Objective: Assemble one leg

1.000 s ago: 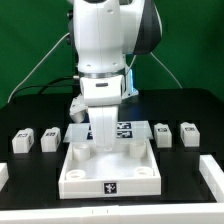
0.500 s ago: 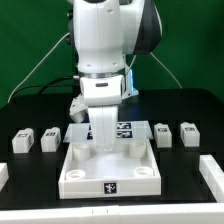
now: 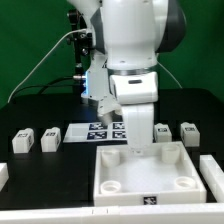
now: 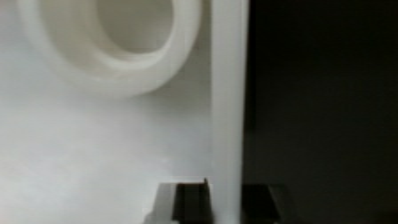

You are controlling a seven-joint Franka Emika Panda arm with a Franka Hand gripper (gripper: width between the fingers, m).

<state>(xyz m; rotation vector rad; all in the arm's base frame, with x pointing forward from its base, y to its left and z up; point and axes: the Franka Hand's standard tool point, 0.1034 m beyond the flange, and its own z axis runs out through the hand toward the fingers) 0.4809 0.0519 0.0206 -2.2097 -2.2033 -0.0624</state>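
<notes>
The large white square panel [image 3: 160, 166] with round corner sockets lies on the black table toward the exterior view's right. My gripper [image 3: 136, 150] is down at its far rim, shut on that rim. In the wrist view the two dark fingers [image 4: 187, 203] straddle the panel's thin edge wall, with the gripper [image 4: 226, 203] centred on it, and one round socket [image 4: 125, 40] shows on the panel [image 4: 89, 140]. Small white legs with markers lie loose: two at the exterior view's left [image 3: 22, 141] [image 3: 50, 139] and two at the right [image 3: 162, 133] [image 3: 188, 132].
The marker board [image 3: 105, 129] lies flat behind the panel, partly hidden by my arm. White rig pieces stand at the left edge [image 3: 3, 172] and the right edge [image 3: 213, 168] of the table. Cables hang behind the arm.
My arm and the panel have shifted together toward the exterior view's right; the panel now sits near the right-hand legs. The legs have not moved.
</notes>
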